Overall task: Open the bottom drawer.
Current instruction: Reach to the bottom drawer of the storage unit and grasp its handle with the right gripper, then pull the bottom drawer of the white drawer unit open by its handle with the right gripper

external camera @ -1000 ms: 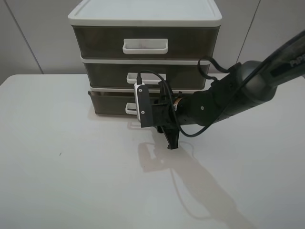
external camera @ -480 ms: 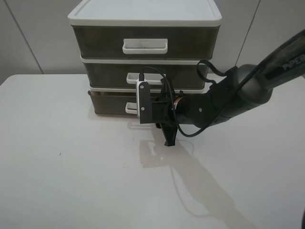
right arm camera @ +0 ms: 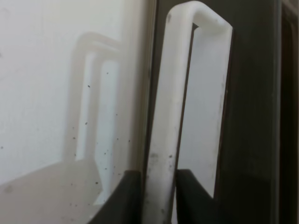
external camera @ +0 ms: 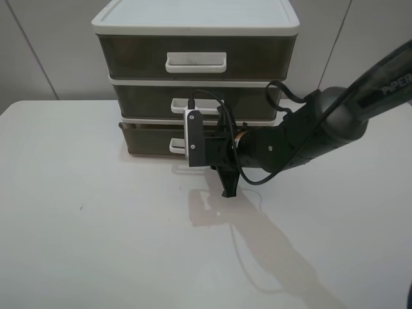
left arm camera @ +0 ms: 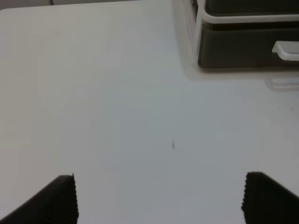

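The bottom drawer [external camera: 147, 138] is the lowest smoky brown drawer of the white-framed unit [external camera: 193, 26], and its white loop handle [external camera: 175, 147] faces me. My right gripper [external camera: 189, 150] reaches in from the right to that handle, with its tips hidden behind the wrist camera block. In the right wrist view the handle bar [right arm camera: 163, 121] runs between the two dark fingers [right arm camera: 125, 198], which close on it. My left gripper [left arm camera: 161, 200] is open over the bare table, far from the unit [left arm camera: 243, 18]. It does not show in the exterior view.
The white table [external camera: 96, 232] stretches in front of and to the left of the unit. The middle drawer [external camera: 148, 100] and the top drawer [external camera: 129, 58] are shut above. The right arm [external camera: 309, 132] and its cable lie across the unit's right front.
The right arm shifted slightly left, toward the drawer front, a second ago. It has held still since. The drawer has not visibly moved.
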Controlling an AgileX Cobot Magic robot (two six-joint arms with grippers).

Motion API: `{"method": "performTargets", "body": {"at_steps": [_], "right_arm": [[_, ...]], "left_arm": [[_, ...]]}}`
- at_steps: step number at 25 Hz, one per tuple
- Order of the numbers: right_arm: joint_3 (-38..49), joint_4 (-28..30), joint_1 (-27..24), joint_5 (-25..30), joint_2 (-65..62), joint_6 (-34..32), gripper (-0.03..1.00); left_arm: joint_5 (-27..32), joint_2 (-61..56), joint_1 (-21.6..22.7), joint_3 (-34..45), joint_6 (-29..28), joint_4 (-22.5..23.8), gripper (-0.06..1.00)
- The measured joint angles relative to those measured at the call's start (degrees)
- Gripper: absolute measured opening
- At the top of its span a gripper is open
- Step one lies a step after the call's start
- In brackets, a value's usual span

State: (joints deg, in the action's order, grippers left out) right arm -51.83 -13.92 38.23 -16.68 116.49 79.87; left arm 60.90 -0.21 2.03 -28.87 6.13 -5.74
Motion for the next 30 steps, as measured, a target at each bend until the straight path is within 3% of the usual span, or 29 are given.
{"method": "performTargets", "body": {"at_steps": [14, 30], "right_arm": [[-0.1, 0.0, 0.2, 0.5, -0.1, 0.2, 0.05], [7.2, -4.2, 3.2, -0.4, -5.0, 4.1, 0.05]], "left_arm": [[0.0, 0.0, 0.0, 0.0, 0.0, 0.0, 0.72], [0.0, 0.0, 0.0, 0.0, 0.0, 0.0, 0.72]]}}
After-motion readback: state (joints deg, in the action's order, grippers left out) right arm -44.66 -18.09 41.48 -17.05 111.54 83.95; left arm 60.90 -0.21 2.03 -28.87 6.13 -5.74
